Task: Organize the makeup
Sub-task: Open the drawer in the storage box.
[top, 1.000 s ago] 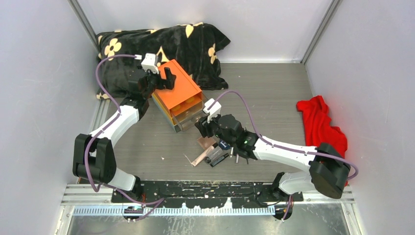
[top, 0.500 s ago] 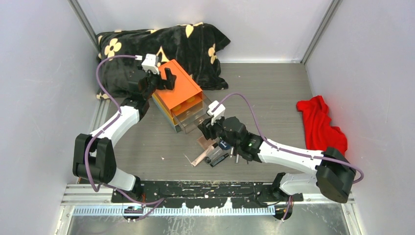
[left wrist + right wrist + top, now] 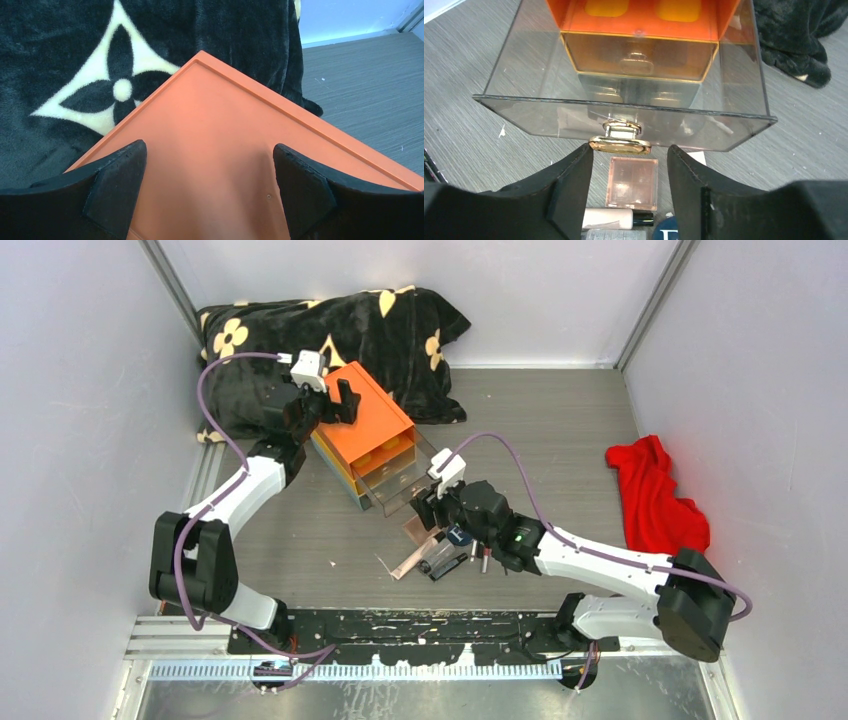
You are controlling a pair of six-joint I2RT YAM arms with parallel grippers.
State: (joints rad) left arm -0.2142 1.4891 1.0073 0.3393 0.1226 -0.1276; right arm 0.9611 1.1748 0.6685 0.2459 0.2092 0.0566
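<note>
Hazards first. The right end effector is released: its jaws stand apart on either side of the gold knob of the top clear drawer, one finger close to the knob's rim, the other clear of it. The knob is small and smooth, so a grip closed off-centre could slip.

The drawer stands well drawn out of the orange box. A further pull might bring it right out, or drag the whole box across the bench.

The left end effector is spread open over the box top. Whether it presses on the lid cannot be told, so no bracing should be assumed.

The makeup lies loose on the bench toward the middle of the near edge, just in front of the drawer and none of it inside. The pink square compact sits almost under the knob, where a lowered finger could knock or scatter it, with a pale tube beside it.

Writing: the round dark compact carries part of a white letter, cut off and unreadable. No brand or label is legible elsewhere.
</note>
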